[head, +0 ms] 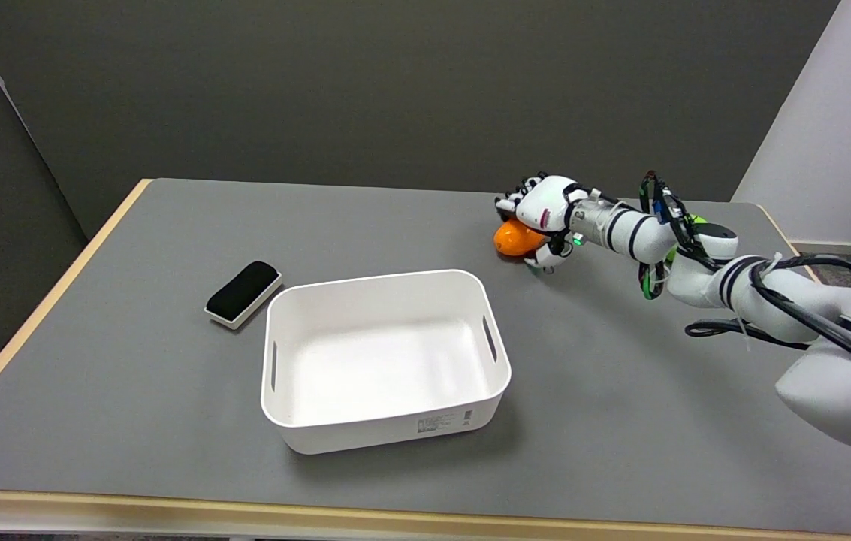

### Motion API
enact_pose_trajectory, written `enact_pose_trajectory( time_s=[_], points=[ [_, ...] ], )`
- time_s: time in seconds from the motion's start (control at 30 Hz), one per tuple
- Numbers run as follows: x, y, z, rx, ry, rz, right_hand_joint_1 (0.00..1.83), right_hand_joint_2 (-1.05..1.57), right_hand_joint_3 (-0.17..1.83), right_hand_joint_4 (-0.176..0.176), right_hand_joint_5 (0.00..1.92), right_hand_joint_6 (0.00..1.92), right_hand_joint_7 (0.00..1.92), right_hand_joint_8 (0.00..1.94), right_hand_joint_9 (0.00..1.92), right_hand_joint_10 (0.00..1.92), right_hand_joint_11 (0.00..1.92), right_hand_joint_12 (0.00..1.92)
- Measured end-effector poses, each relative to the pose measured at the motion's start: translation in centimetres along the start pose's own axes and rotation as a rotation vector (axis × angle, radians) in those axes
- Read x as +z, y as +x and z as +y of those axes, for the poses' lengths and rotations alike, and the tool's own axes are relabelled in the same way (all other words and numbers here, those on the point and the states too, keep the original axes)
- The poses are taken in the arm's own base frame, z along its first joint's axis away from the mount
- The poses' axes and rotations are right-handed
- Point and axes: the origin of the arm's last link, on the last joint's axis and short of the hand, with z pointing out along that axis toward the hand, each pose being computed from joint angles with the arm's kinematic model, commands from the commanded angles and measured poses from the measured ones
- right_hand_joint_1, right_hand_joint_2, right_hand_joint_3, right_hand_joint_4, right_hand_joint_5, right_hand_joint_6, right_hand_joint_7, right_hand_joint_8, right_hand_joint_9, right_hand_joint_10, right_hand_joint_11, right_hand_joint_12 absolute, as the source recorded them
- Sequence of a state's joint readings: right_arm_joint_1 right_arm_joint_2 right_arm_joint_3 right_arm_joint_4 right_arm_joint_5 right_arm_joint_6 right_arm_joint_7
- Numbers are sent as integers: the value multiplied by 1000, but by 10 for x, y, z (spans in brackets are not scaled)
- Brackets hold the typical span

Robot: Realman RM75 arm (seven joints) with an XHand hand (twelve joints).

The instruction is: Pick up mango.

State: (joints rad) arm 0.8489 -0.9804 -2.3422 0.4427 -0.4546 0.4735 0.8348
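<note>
The orange mango [509,239] lies on the grey table [620,391] at the far right, just beyond the white bin. My right hand [543,212] sits on top of it. The fingers [513,197] curl down over the mango's far side and the thumb [545,261] presses in from the near side, so the hand grips it. Most of the fruit's right end is hidden under the palm. The mango still seems to touch the table.
A white empty bin [365,279] stands mid-table, its far right corner close to the mango. A black-topped eraser [242,293] lies left of the bin. A green object [696,220] shows partly behind my forearm.
</note>
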Motion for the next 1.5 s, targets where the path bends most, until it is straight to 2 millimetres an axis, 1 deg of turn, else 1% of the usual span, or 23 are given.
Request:
enact_pose_trajectory(
  time_s=[0.07,0.13,0.2,0.27,0.37,0.47,0.6,0.7,0.8,0.93,1.13,1.27,1.37,1.5],
  points=[
    [1,0,-1,3,-1,0,1107,1288,174,-131,369,1799,706,1505,632,1123,511,1396],
    [1,0,-2,6,-1,-1,1119,1289,128,-118,411,1735,731,1490,691,1115,556,1385],
    [1,-1,-2,10,-2,-2,1115,1253,208,-112,414,1734,728,1509,670,1188,507,1487],
    [1,-2,-3,15,-3,-2,1121,1229,235,-106,437,1701,742,1503,687,1226,542,1538],
    [1,-2,-4,25,-7,3,1138,1219,216,-103,473,1650,767,1477,749,1248,628,1581],
    [0,0,-4,39,-10,18,1152,1203,211,-112,500,1612,797,1449,774,1251,636,1566],
    [-2,10,-7,60,-10,68,1166,1179,225,-118,528,1572,826,1412,784,1248,650,1534],
    [-7,22,-7,80,-14,130,1174,1175,214,-124,540,1550,841,1389,795,1233,671,1504],
    [-14,34,-7,99,-22,195,1171,1136,293,-118,549,1551,844,1391,784,1284,691,1565],
    [-30,52,-5,129,-43,302,1173,1130,299,-118,553,1546,848,1386,784,1289,697,1572],
    [-65,74,3,184,-89,467,1177,1126,297,-122,559,1536,856,1375,787,1294,705,1596],
    [-91,86,6,249,-105,576,1179,1168,208,-123,557,1524,852,1370,816,1216,715,1515],
    [-107,93,6,307,-97,647,1176,1177,198,-121,553,1528,846,1380,820,1210,721,1517],
    [-125,103,-3,405,-46,733,1167,1196,172,-116,546,1534,836,1395,824,1200,733,1524]
  ],
)
